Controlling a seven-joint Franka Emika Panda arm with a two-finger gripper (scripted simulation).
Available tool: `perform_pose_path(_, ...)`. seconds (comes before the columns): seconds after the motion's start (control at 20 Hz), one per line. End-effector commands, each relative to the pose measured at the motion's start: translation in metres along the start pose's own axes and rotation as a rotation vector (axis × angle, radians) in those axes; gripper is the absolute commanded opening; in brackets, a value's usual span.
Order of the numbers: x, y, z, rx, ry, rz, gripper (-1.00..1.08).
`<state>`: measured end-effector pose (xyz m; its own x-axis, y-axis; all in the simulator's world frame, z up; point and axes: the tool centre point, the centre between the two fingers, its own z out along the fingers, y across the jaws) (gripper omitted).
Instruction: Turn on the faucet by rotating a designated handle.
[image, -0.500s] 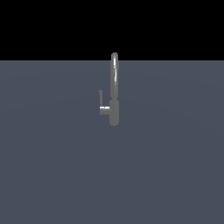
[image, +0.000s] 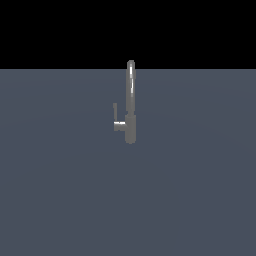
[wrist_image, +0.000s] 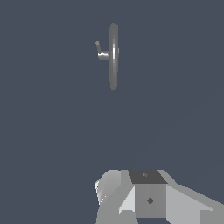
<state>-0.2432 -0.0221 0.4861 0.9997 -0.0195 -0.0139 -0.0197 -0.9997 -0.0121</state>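
The faucet (image: 130, 102) is a tall slender grey tube standing upright on the flat grey surface, with a thicker lower body. Its handle (image: 116, 119) is a small L-shaped lever: a short stub on the exterior view's left side of the body, ending in a thin blade that points up. In the wrist view the faucet (wrist_image: 113, 57) is seen from above, with the handle (wrist_image: 101, 52) beside it. Only a grey blocky part of my gripper (wrist_image: 148, 197) shows in the wrist view, far from the faucet. Its fingers do not show clearly. The arm does not appear in the exterior view.
The grey surface (image: 128, 200) spreads flat around the faucet. A black background lies beyond its far edge.
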Motion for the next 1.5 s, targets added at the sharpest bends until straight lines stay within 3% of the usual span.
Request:
perform_pose_path(0.0, 0.000, 0.002, 0.002, 0.009, -0.009, 0.001, -1.00)
perform_pose_path(0.35, 0.000, 0.000, -0.005, 0.005, 0.012, 0.020, -1.00)
perform_pose_path(0.65, -0.002, -0.007, -0.027, 0.001, 0.076, 0.087, -1.00)
perform_pose_path(1.05, -0.007, -0.029, -0.076, -0.016, 0.225, 0.242, -1.00)
perform_pose_path(1.45, -0.012, -0.073, -0.125, -0.052, 0.404, 0.429, -1.00)
